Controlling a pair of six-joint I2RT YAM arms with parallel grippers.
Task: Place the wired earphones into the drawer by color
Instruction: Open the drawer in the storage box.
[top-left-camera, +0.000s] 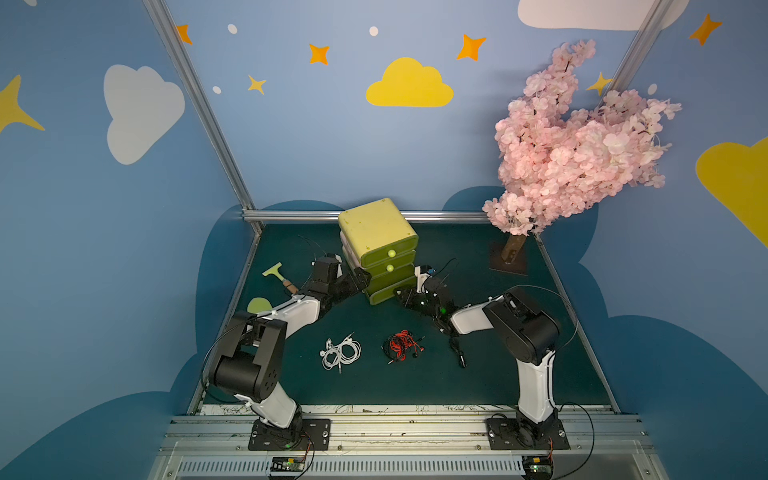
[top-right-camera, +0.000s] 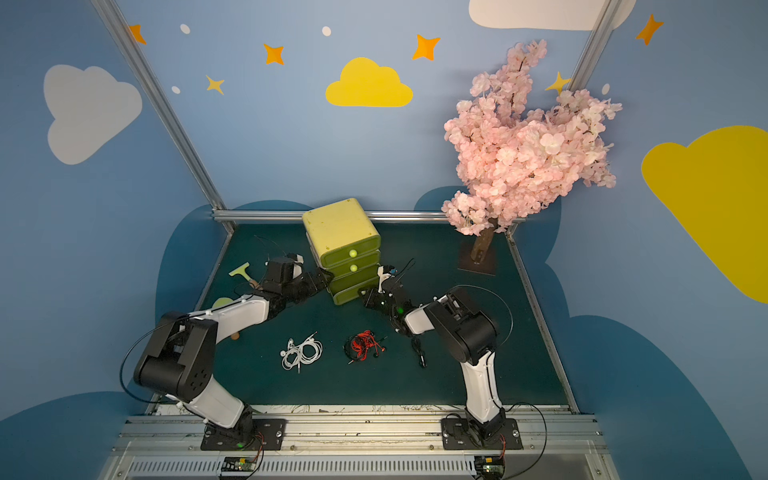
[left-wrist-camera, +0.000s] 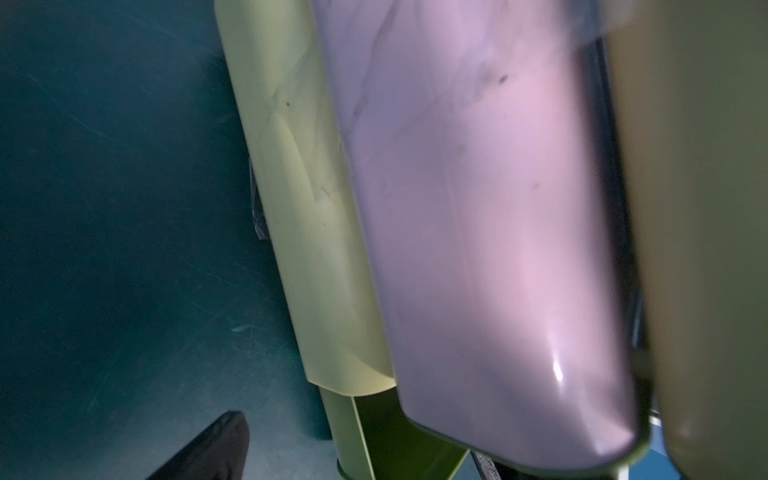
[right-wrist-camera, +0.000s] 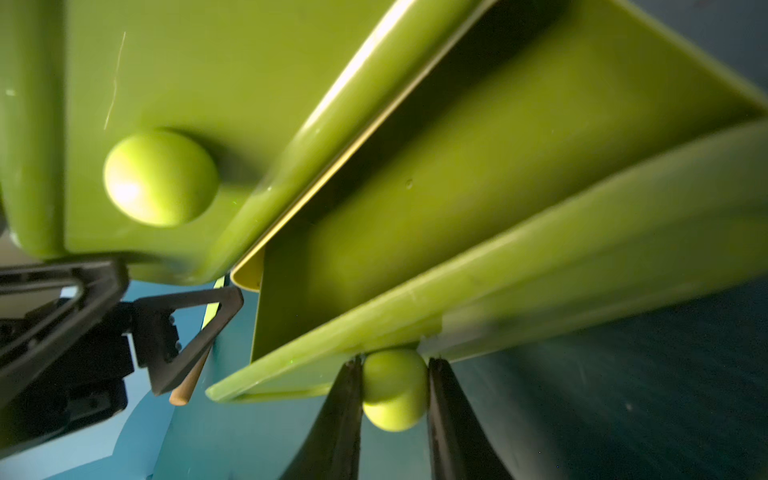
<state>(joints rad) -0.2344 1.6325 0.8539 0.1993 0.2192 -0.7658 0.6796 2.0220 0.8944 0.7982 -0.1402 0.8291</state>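
Observation:
The yellow-green drawer cabinet (top-left-camera: 376, 232) stands at the back middle of the mat. My right gripper (right-wrist-camera: 393, 365) is shut on the round knob (right-wrist-camera: 395, 392) of the bottom drawer (right-wrist-camera: 478, 232), which is pulled partly out and shows nothing inside. My left gripper (top-left-camera: 360, 276) is open against the cabinet's left side; one finger (left-wrist-camera: 208, 449) shows in the left wrist view. In both top views the wired earphones lie in a row on the mat in front: white (top-left-camera: 340, 352) (top-right-camera: 301, 352), red-and-black (top-left-camera: 401, 345) (top-right-camera: 363, 345), black (top-left-camera: 457, 351) (top-right-camera: 419, 351).
A green toy tool with a wooden handle (top-left-camera: 276, 274) and a pale green disc (top-left-camera: 259, 305) lie left of the cabinet, behind my left arm. A pink blossom tree (top-left-camera: 573, 153) stands on a dark base (top-left-camera: 509, 262) at the back right. Metal rails edge the mat.

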